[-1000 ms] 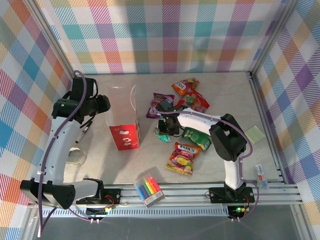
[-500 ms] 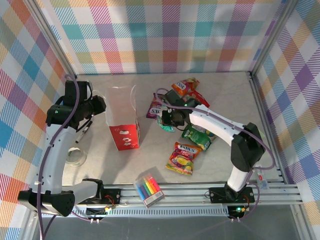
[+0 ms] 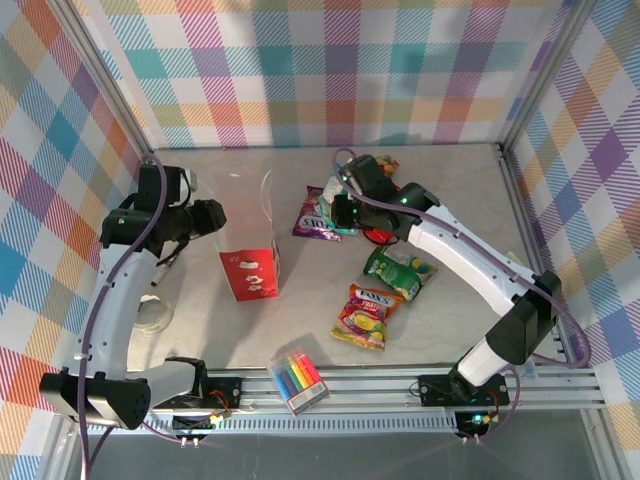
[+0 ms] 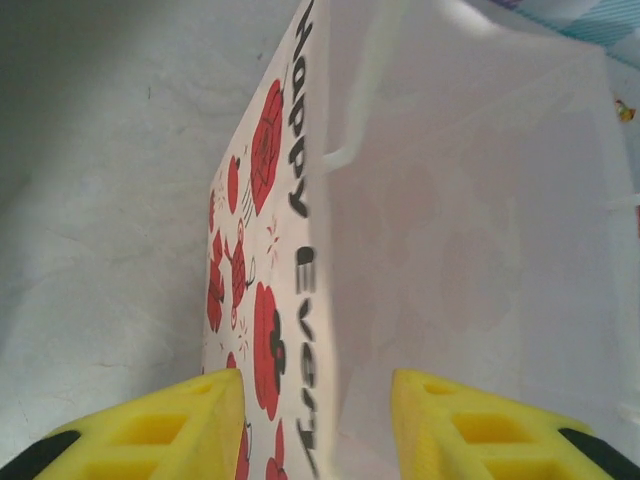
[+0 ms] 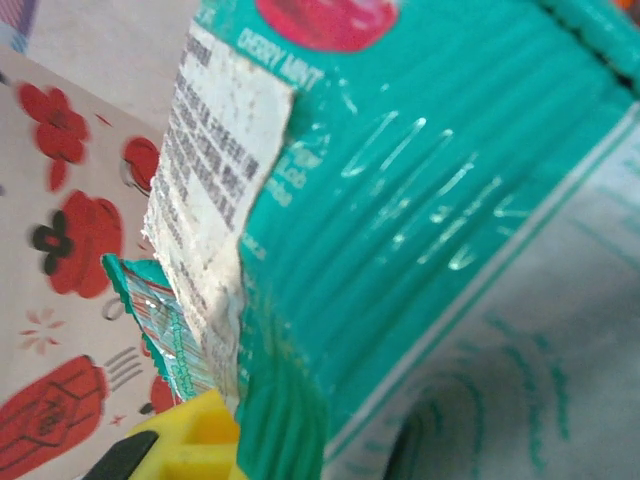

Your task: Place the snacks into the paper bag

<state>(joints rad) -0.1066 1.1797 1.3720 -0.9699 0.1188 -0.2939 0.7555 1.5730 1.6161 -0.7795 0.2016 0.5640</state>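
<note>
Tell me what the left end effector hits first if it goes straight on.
The paper bag: its printed edge stands between the fingers of the left end effector, so contact looks near, though depth is unclear.

Right arm has unfolded and now reaches toward the far side. Right tool [image 3: 339, 206] has lifted the teal packet [image 3: 346, 219] off the desk [image 3: 450, 190] next to the green packet [image 3: 398, 273], now up beside the purple packet [image 3: 318, 215]. Left tool [image 3: 213, 216] backed left, then returned to the paper bag [image 3: 250, 270] rim.
</note>
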